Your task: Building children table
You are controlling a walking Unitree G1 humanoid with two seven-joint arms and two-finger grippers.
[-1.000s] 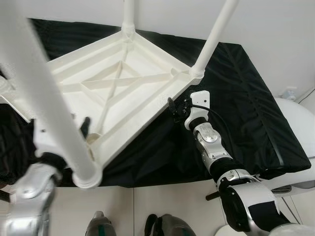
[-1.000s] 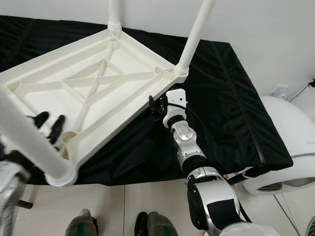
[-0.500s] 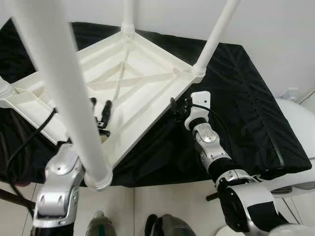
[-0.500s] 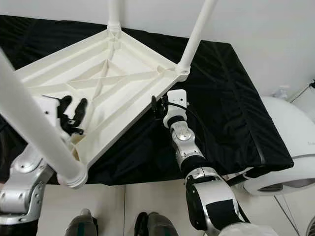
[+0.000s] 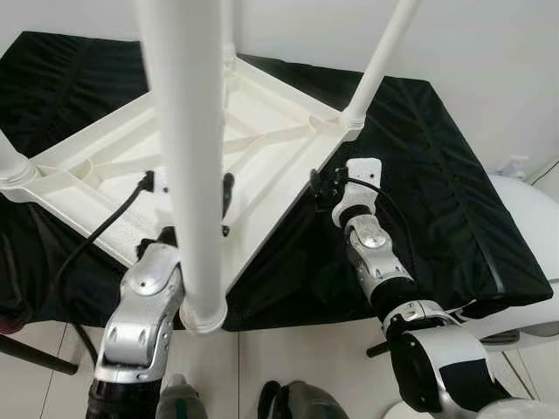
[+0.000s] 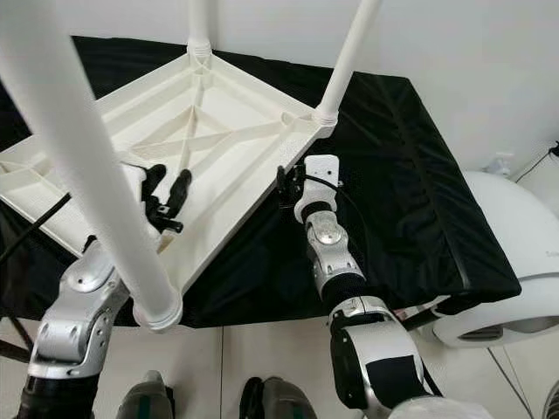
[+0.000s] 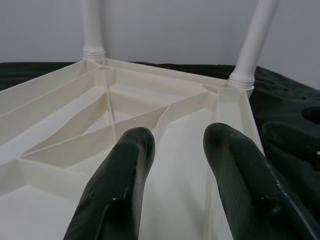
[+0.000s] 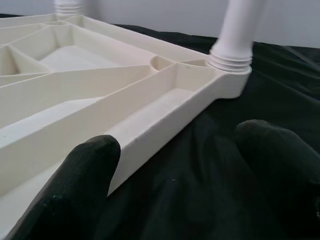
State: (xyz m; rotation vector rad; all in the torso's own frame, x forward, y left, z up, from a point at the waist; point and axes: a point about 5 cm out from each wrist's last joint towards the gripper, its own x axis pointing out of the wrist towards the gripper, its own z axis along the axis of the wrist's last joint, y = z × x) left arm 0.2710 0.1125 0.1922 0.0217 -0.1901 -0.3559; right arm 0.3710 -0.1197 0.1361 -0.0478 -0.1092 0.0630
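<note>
The upturned white plastic ribbed table (image 6: 218,140) lies on black cloth (image 6: 393,175). The left gripper (image 6: 166,194) hovers spread over its underside; the right gripper (image 8: 175,165), spread, straddles its edge. The right wrist view shows a screwed-in white leg (image 8: 235,35) close.

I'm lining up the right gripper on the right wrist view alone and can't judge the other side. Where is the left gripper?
Observer: The left gripper hovers open over the ribbed underside of the upturned tabletop, towards its near corner.
Operator: How many legs stand up?
Observer: Four, one at each corner. The near leg crosses the head views in front of the left arm.
Operator: Anything beside my right arm?
Observer: A white rounded object sits just past the right edge of the black cloth.
</note>
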